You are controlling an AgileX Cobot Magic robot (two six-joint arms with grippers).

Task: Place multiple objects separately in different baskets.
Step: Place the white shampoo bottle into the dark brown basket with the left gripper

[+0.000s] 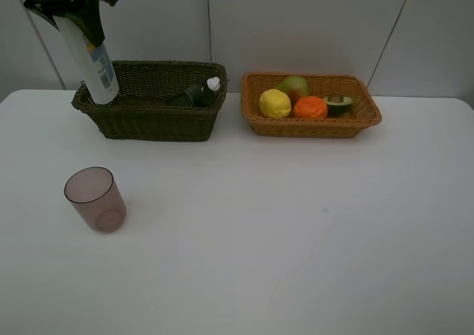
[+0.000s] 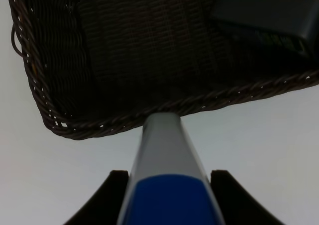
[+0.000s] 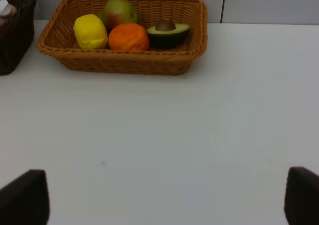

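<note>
My left gripper (image 1: 74,12) is shut on the white blue-capped bottle (image 1: 92,61), held cap up and tilted, its lower end over the left end of the dark basket (image 1: 148,120). In the left wrist view the gripper (image 2: 167,197) clamps the bottle (image 2: 162,145) above the basket rim (image 2: 99,128). A black box and a white-capped bottle (image 1: 194,94) lie in that basket. The light basket (image 1: 311,127) holds the lemon (image 1: 275,103), mango (image 1: 294,87), orange (image 1: 310,107) and avocado half (image 1: 338,103). The pinkish cup (image 1: 95,198) stands on the table. My right gripper (image 3: 162,200) is open and empty. The pink bottle is not clearly visible.
The white table (image 1: 296,231) runs to a grey panelled wall behind the baskets. The two baskets stand side by side at the back with a narrow gap between them. The right wrist view shows the light basket (image 3: 124,60) well ahead of the right gripper.
</note>
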